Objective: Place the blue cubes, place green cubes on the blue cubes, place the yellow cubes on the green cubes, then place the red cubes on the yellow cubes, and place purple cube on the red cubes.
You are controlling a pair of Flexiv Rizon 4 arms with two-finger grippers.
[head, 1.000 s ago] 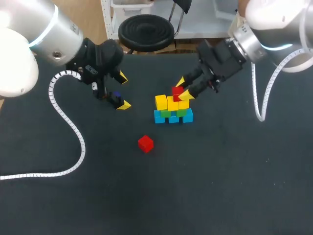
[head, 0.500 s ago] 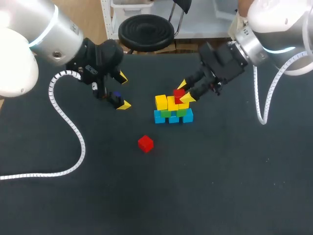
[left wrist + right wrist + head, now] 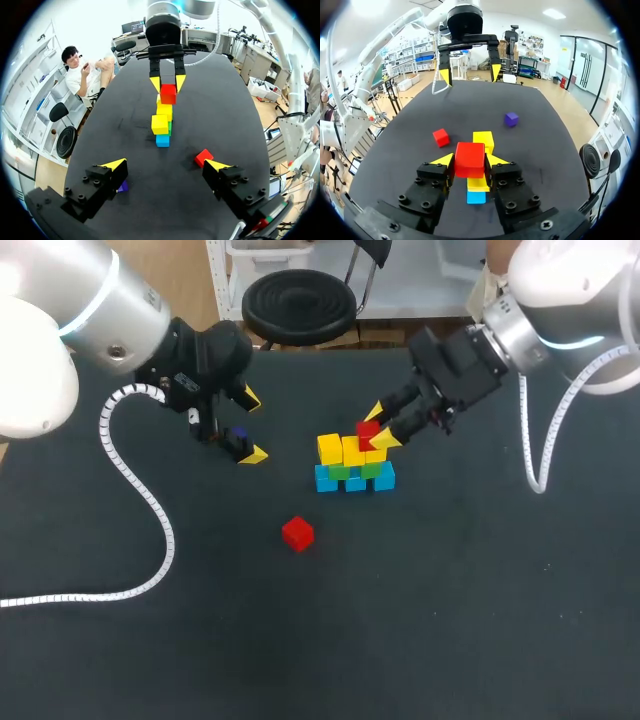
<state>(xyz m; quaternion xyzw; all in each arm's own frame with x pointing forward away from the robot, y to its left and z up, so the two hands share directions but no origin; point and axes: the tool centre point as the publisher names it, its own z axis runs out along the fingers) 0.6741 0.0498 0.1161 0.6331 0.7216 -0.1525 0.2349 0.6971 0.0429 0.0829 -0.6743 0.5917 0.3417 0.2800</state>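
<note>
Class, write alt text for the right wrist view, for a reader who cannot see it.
The right gripper holds a red cube between its fingers, over the stacked cubes. Beyond lie a loose red cube and a purple cube.

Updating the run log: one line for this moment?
right gripper: shut on red cube, over stack | left gripper: open, empty | spare red cube: on table | purple cube: under left gripper

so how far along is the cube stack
Done: the blue cubes form the base, green cubes sit on them, yellow cubes on top. In hand: the right gripper is shut on one red cube just above the yellow row. Left: release it, add the second red cube lying loose on the black table, then the small purple cube by the open left gripper.
</note>
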